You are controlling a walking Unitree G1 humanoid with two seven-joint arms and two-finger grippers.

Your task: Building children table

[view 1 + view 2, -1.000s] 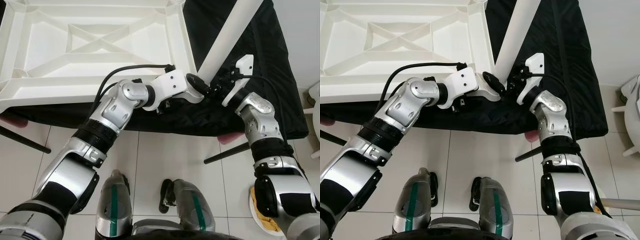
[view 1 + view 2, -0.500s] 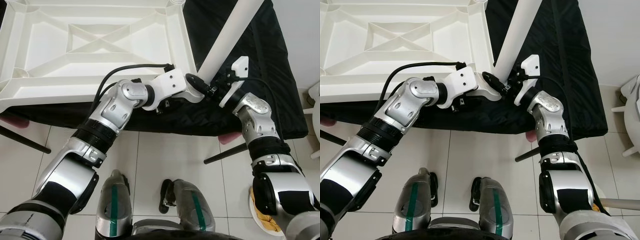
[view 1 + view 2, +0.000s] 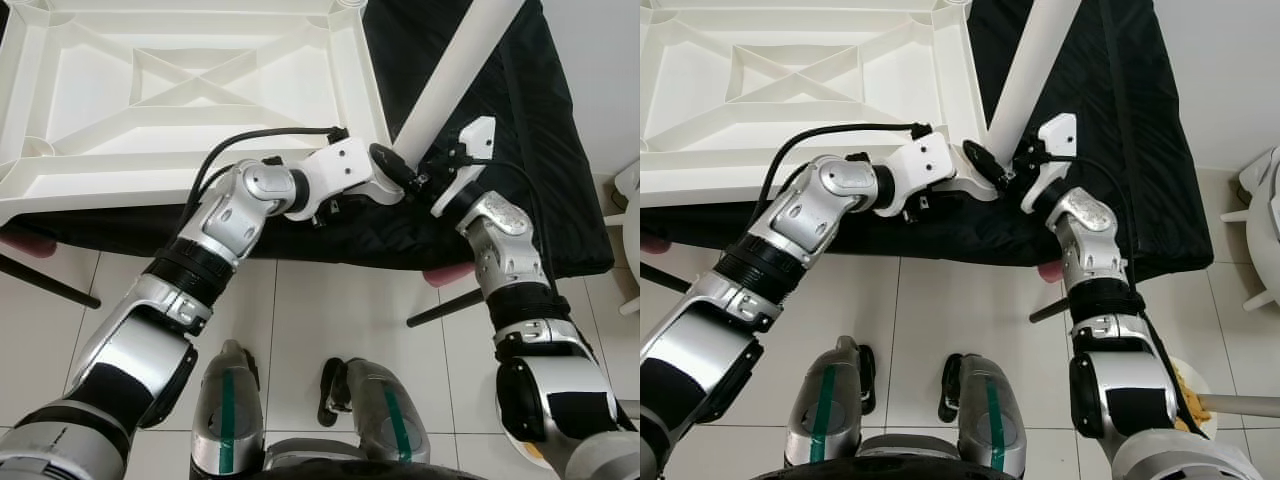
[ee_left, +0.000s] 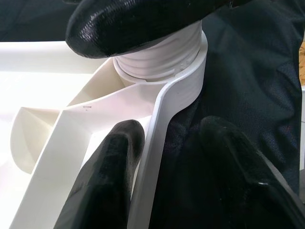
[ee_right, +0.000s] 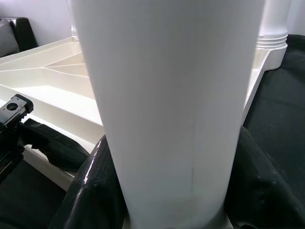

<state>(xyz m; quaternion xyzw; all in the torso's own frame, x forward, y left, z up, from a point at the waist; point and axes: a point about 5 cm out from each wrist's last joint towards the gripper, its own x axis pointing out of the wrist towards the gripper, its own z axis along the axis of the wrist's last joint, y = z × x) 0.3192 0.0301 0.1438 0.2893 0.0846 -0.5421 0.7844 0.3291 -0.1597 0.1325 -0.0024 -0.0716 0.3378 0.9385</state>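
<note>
The white table top (image 3: 360,70) lies upside down on a black cloth (image 3: 540,150). A white leg (image 3: 455,75) stands tilted in its near right corner socket. My left gripper (image 3: 395,170) is partly open around the table top's rim beside that socket; in the left wrist view its fingers (image 4: 105,181) straddle the rim (image 4: 159,143) just below the leg's threaded end (image 4: 159,55). My right gripper (image 3: 425,172) is shut on the leg's lower part. In the right wrist view its black fingers (image 5: 90,191) clasp the leg (image 5: 167,105) on both sides.
The cloth-covered surface ends just before my arms, with tiled floor (image 3: 330,310) and my feet below. Dark chair legs (image 3: 450,305) reach over the floor on both sides. Another leg (image 5: 274,24) stands in the far corner. A white object (image 3: 1265,200) is at the right edge.
My right wrist has moved a little left, closer in beside the leg's base, and its forearm has swung with it. The left arm and the table top have stayed put.
</note>
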